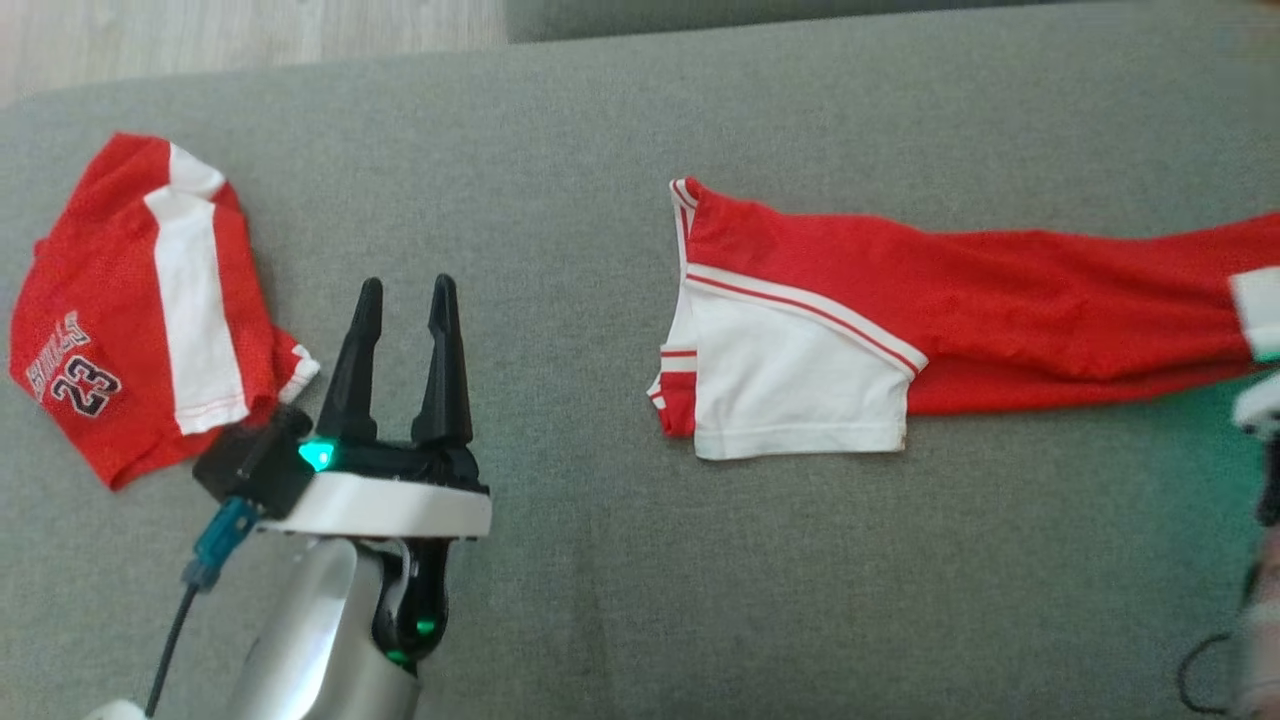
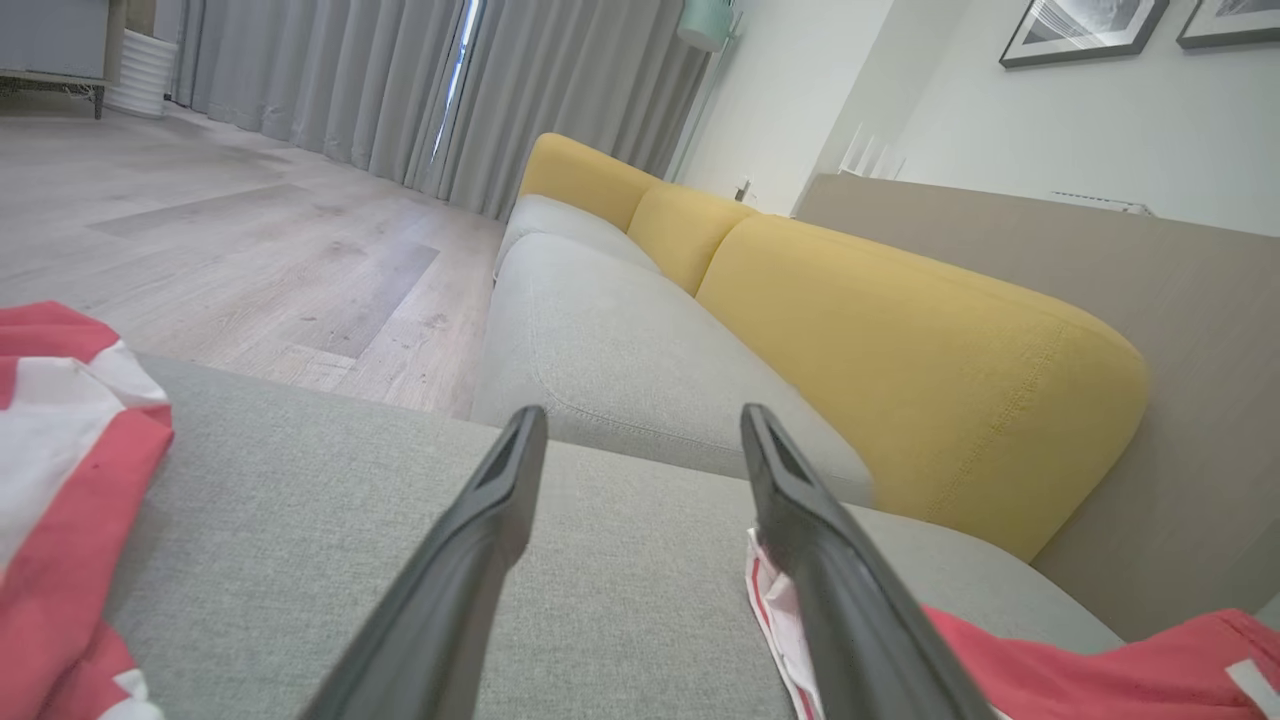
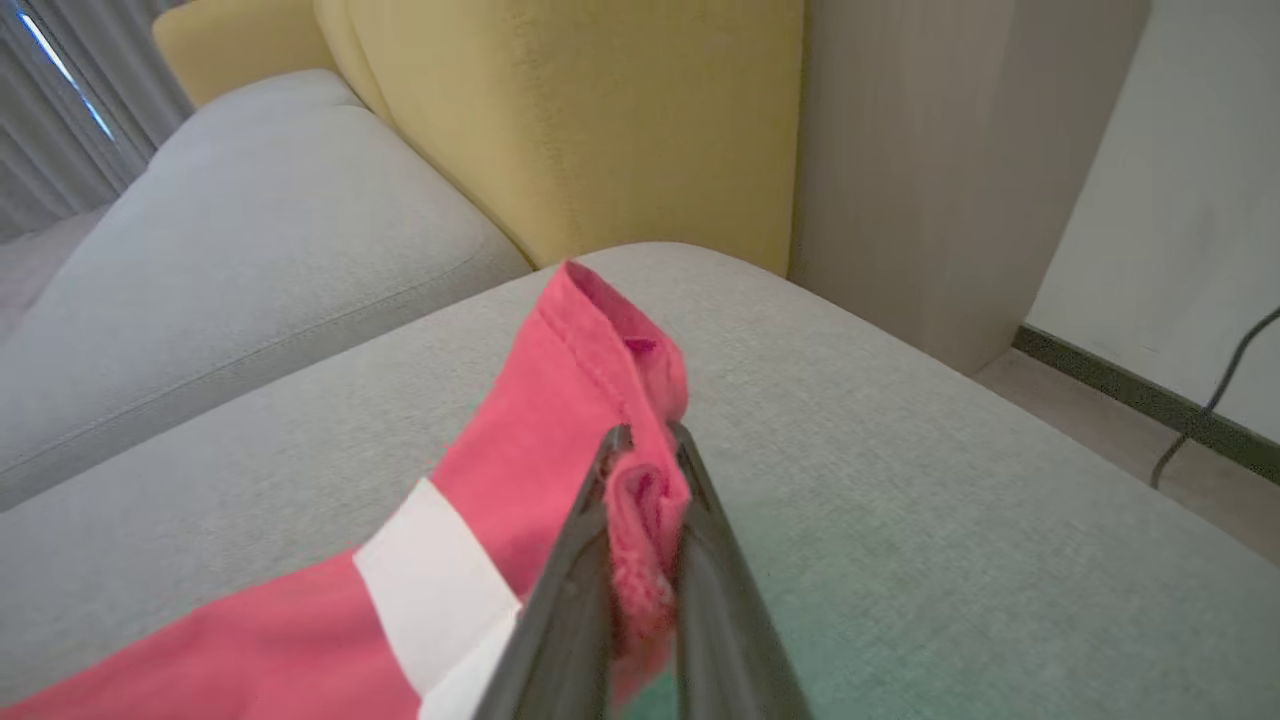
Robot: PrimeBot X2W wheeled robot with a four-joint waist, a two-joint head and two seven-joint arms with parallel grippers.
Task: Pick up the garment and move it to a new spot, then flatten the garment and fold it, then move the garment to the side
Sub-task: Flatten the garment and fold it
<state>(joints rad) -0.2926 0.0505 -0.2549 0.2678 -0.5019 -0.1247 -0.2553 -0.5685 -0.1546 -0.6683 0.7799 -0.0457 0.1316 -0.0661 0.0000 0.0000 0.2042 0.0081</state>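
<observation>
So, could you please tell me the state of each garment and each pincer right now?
Stretched garment: laid out long on the grey cushion, one end pinched.
Numbered jersey: folded small, lying loose, nothing touching it.
Left pincer: open, empty.
Right pincer: shut on the stretched garment's end.

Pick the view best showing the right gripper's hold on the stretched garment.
Right wrist: the right gripper is shut on a fold of the stretched garment. Head view shows it laid long, held end at frame edge. Left wrist view catches its other end.
</observation>
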